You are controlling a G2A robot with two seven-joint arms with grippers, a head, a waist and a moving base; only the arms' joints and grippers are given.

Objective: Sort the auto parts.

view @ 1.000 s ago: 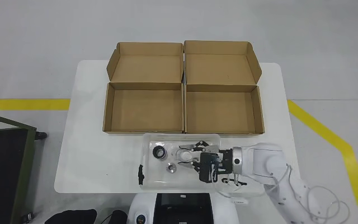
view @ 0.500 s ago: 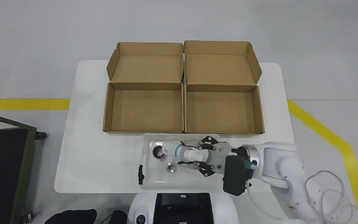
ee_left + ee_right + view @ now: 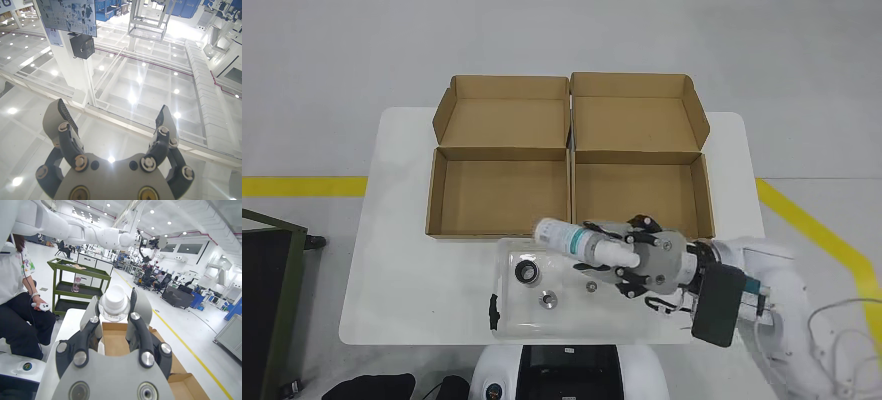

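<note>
White-capped clear bottle (image 3: 577, 241) w/ teal band pinched in my right gripper (image 3: 614, 256), lying sideways, held above far edge of clear tray (image 3: 504, 305), just before cardboard boxes (image 3: 499, 195). Ring part (image 3: 528, 271) + small bits (image 3: 547, 298) in tray. Left gripper (image 3: 112, 106) spread wide, pointing at ceiling.

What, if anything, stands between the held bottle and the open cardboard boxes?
Nothing visible does. The right end effector holds the bottle over the clear tray, and both cardboard boxes beyond it lie open; only their near walls need clearing.
</note>
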